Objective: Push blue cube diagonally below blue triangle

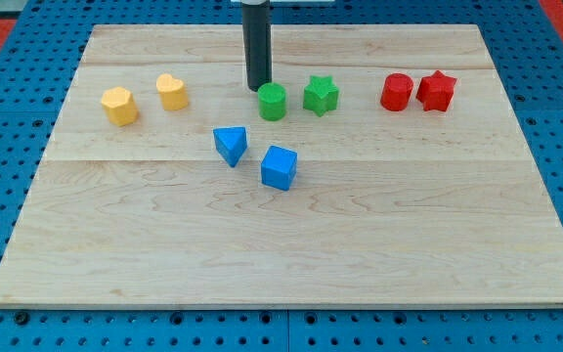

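Note:
The blue cube point(279, 166) sits near the board's middle, just right of and slightly below the blue triangle point(230, 145), a small gap between them. My tip point(257, 89) is above both, at the view's top middle, close to the left side of the green cylinder point(273, 101). The tip is apart from the blue blocks.
A green star point(320, 95) stands right of the green cylinder. A red cylinder point(396, 92) and a red star point(436, 91) are at the upper right. A yellow hexagon-like block point(119, 106) and a yellow heart-like block point(171, 91) are at the upper left. The wooden board point(291, 254) has blue pegboard around it.

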`<state>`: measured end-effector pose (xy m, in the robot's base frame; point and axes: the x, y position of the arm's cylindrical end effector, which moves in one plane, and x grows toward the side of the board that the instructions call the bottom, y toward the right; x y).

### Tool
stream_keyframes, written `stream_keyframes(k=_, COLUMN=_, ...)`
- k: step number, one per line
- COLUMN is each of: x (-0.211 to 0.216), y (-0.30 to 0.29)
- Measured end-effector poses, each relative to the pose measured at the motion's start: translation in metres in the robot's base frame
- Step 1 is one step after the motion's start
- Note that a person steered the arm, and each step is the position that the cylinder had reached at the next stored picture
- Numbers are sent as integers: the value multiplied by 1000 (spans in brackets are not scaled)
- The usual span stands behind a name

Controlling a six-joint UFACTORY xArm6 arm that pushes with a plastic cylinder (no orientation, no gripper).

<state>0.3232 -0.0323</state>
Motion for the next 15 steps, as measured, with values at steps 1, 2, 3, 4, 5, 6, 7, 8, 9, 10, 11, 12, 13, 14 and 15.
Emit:
stream_keyframes(k=1, x=-8, y=-28)
stream_keyframes(k=2, x=24, y=-79)
stream_keyframes(k=3, x=90, y=-111)
stream_keyframes(k=4, x=161, y=-108)
stream_keyframes(k=5, x=215, y=-21)
stream_keyframes(k=6, x=240, y=68)
stream_keyframes(k=7, x=191, y=70)
stream_keyframes(k=8, x=145, y=78)
stream_keyframes(k=9, x=129, y=75)
stream_keyframes(k=10, x=150, y=5)
stream_keyframes(k=11, x=172, y=-49)
stream_keyframes(k=12, x=167, y=4)
stream_keyframes(k=13, x=141, y=4)
stream_keyframes(k=14, x=103, y=-30)
stream_keyframes(k=15, x=99, y=-72)
